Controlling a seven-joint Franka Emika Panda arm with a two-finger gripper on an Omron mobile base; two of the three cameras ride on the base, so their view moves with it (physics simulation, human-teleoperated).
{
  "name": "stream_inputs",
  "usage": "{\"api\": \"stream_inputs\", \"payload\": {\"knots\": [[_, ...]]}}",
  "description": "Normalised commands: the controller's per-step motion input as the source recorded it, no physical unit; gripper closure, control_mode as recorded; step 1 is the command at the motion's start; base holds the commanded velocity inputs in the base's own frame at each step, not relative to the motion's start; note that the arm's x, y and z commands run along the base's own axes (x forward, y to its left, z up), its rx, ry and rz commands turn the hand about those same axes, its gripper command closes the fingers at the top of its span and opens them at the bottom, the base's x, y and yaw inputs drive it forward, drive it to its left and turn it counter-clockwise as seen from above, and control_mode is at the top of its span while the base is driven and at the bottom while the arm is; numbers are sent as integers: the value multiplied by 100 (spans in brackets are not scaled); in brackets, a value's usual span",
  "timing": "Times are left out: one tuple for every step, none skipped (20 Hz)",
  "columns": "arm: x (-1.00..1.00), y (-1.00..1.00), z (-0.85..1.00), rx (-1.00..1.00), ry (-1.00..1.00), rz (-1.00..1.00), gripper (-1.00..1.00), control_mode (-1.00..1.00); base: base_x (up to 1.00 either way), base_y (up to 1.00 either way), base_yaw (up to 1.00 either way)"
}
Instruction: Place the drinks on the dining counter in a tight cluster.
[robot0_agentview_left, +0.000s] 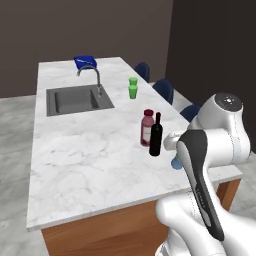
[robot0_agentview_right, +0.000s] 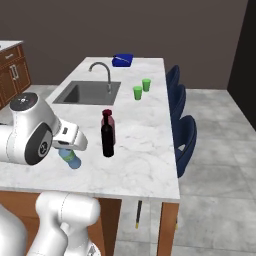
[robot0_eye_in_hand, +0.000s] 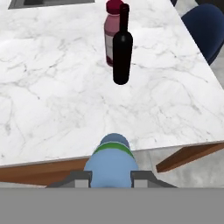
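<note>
Beyond the pincer (robot0_eye_in_hand: 111, 178), the white marble desk (robot0_eye_in_hand: 52, 100) spreads wide and bare, its near edge running straight across just ahead of the fingertips, with the wooden base showing under it. The pincer is pinching the small blue water bottle (robot0_eye_in_hand: 111, 164), one dark finger pressed to each side of its body; the bottle has a pale blue body and a green band under a rounded blue top. From the right base view this bottle (robot0_agentview_right: 71, 158) hangs tilted from the pincer (robot0_agentview_right: 64, 148), low over the near part of the desk.

Farther ahead of the pincer stand the other two drinks, upright and touching or nearly so: the tall black wine bottle (robot0_eye_in_hand: 122, 49) in front, slim-necked with a glossy body, and the stout dark-red juice bottle (robot0_eye_in_hand: 112, 35) just behind it, with a pale label. Open marble lies between them and the pincer and on both sides of the pair.

Off to the pincer's right, past the desk's side edge, blue stools (robot0_agentview_right: 184, 135) line up. Far beyond lie the dark sink (robot0_agentview_left: 77, 100) and two green cups (robot0_agentview_left: 133, 88).
</note>
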Motion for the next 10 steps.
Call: {"api": "stream_inputs", "payload": {"knots": [[0,0,0,0,0,0,100,100,31,-21,0],[0,0,0,0,0,0,100,100,0,-18,0],[0,0,0,0,0,0,100,100,0,0,0],[0,0,0,0,0,0,100,100,0,0,0],[0,0,0,0,0,0,100,100,0,0,0],[0,0,0,0,0,0,100,100,0,0,0],[0,0,0,0,0,0,100,100,0,0,0],[0,0,0,0,0,0,100,100,0,0,0],[0,0,0,0,0,0,100,100,0,0,0],[0,0,0,0,0,0,100,100,0,0,0]]}}
